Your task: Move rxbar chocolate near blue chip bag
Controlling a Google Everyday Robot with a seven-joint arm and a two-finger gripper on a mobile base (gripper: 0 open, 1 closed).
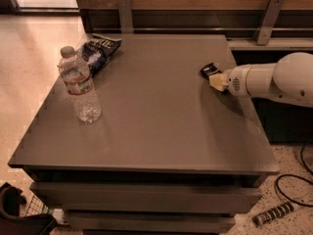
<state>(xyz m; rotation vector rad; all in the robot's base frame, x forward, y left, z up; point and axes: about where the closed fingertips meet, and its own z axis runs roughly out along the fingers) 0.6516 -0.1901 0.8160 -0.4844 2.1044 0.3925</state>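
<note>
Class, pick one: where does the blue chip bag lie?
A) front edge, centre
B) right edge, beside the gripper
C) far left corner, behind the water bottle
C: the blue chip bag lies behind the water bottle; the gripper is at the right edge by the rxbar chocolate.

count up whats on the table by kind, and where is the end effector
bottles: 1, the water bottle, front left
snack bags: 1, the blue chip bag, back left
snack bars: 1, the rxbar chocolate, right side, with the end effector right at it
total: 3
</note>
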